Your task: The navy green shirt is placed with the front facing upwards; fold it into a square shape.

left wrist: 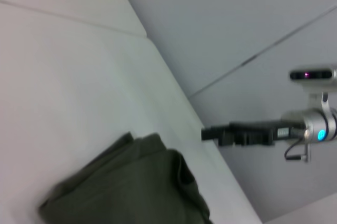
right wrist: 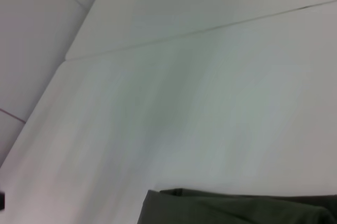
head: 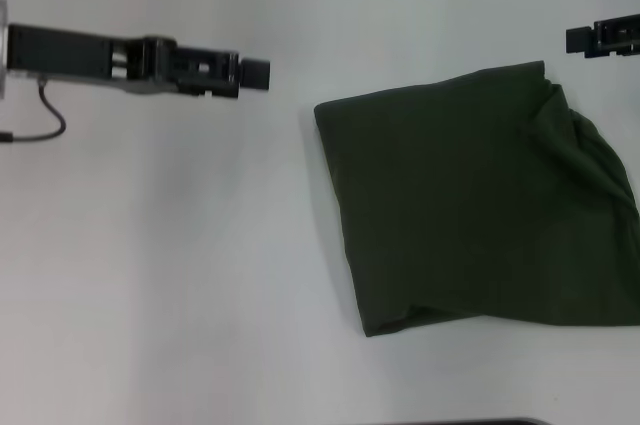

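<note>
The dark olive-green cotton shirt [head: 480, 200] is already bunched into a rough, slightly tilted square on the white surface [head: 180, 275], sitting toward the robot's right side with its right edge still lumpy. The right end effector [head: 572, 40] hovers just past the shirt's far right corner, so it looks like the closer arm for tidying that edge, while the left end effector [head: 262, 72] hangs well off to the left. Both are empty and touching nothing, and honestly I can't tell whether either one is open or closed.
</note>
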You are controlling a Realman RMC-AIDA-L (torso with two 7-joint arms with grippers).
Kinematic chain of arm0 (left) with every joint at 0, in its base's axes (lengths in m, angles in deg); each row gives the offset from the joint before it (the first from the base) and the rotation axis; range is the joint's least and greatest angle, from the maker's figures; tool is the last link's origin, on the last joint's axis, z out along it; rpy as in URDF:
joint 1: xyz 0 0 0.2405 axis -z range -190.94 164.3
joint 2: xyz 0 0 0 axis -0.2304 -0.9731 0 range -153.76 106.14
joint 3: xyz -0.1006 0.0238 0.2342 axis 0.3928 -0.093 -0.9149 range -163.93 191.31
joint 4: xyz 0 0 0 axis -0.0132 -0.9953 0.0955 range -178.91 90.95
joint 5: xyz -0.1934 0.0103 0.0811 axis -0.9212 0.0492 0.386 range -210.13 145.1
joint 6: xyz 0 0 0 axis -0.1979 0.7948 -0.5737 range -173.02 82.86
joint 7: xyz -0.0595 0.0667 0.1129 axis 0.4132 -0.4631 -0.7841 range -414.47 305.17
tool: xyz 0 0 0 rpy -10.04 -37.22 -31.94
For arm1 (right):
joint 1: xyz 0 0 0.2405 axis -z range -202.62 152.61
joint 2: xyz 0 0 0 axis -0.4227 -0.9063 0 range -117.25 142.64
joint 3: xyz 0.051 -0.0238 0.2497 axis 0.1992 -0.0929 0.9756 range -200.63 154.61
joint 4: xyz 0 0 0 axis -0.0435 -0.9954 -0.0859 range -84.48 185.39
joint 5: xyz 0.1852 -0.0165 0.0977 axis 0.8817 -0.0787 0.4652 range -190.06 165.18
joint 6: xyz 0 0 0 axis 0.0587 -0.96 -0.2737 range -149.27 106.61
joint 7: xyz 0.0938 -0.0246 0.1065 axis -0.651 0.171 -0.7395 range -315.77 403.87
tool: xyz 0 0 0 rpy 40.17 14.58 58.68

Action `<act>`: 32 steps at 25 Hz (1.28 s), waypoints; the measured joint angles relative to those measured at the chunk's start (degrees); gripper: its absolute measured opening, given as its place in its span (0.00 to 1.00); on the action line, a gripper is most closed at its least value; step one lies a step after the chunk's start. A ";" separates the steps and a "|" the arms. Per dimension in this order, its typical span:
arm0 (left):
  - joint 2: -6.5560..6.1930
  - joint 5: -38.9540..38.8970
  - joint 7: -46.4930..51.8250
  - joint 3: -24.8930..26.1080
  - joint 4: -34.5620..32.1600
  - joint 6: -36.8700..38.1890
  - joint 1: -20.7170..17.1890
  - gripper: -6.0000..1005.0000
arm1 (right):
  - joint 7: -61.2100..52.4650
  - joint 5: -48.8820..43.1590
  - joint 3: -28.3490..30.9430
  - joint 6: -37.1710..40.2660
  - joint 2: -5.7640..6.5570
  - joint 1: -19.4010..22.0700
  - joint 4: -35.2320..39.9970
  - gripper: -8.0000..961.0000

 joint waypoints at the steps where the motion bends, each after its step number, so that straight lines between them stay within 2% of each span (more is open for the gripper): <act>1: 0.16 0.81 -0.09 -0.04 0.15 -0.08 -0.43 0.82 | -0.22 0.01 0.11 -0.05 0.00 -0.02 0.02 0.57; 4: 1.13 4.43 0.77 -0.64 1.31 -1.00 -0.57 0.82 | -1.14 0.09 0.34 -0.13 0.05 0.11 0.07 0.58; 5: 2.41 7.30 1.96 -1.11 2.35 -2.30 -0.14 0.82 | -1.39 0.09 0.35 -0.17 0.08 0.24 0.08 0.58; 6: 2.41 7.30 1.96 -1.11 2.35 -2.30 -0.14 0.81 | -1.54 0.09 0.35 -0.14 0.10 0.39 0.16 0.58; 9: 4.66 10.53 4.15 -2.32 3.88 -5.12 0.53 0.81 | -1.63 0.08 0.37 0.04 0.12 0.74 0.43 0.58; 13: 6.95 12.60 7.20 -5.75 6.85 -9.69 1.62 0.81 | -1.80 0.01 0.35 0.41 0.13 0.91 0.51 0.58; 19: 8.23 12.89 10.56 -10.49 8.49 -13.43 2.20 0.81 | -2.16 0.00 0.15 0.51 0.13 0.93 0.56 0.58; 32: 8.84 12.15 11.33 -10.54 18.49 -21.32 6.87 0.81 | -3.19 0.07 0.45 0.77 0.13 0.93 0.66 0.58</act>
